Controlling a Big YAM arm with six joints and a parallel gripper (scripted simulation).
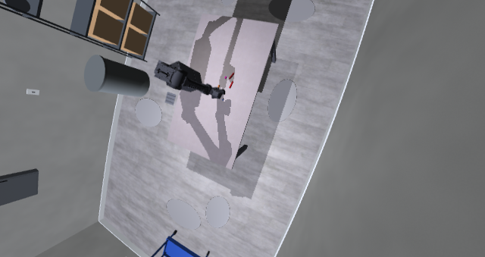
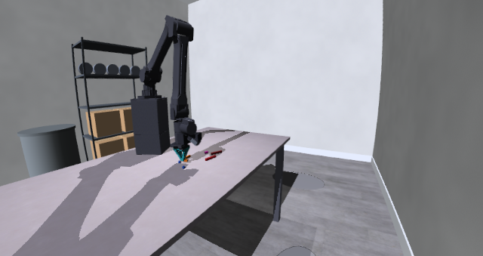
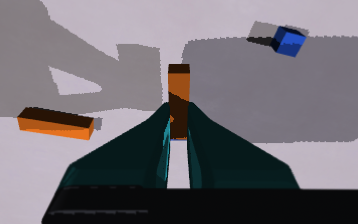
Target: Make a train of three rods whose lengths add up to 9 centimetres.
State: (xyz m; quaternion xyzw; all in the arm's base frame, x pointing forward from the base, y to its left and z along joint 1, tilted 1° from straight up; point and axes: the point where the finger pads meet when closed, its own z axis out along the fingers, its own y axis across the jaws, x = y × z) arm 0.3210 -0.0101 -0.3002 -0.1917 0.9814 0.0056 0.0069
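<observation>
The teal fingers (image 2: 181, 153) grasp an orange rod (image 3: 179, 100) at the wrist view's centre. Another orange rod (image 3: 56, 124) lies left of it; a blue rod (image 3: 289, 42) sits upper right, on the table (image 1: 242, 41) (image 2: 124, 195) (image 3: 330, 165).

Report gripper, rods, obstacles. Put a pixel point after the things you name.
Gripper (image 1: 223, 93) (image 2: 183, 161) (image 3: 178, 112) shut on orange rod (image 3: 179, 85). Second orange rod (image 3: 55, 126) to its left in wrist view, blue rod (image 3: 290, 42) upper right. Train unbuilt.
</observation>
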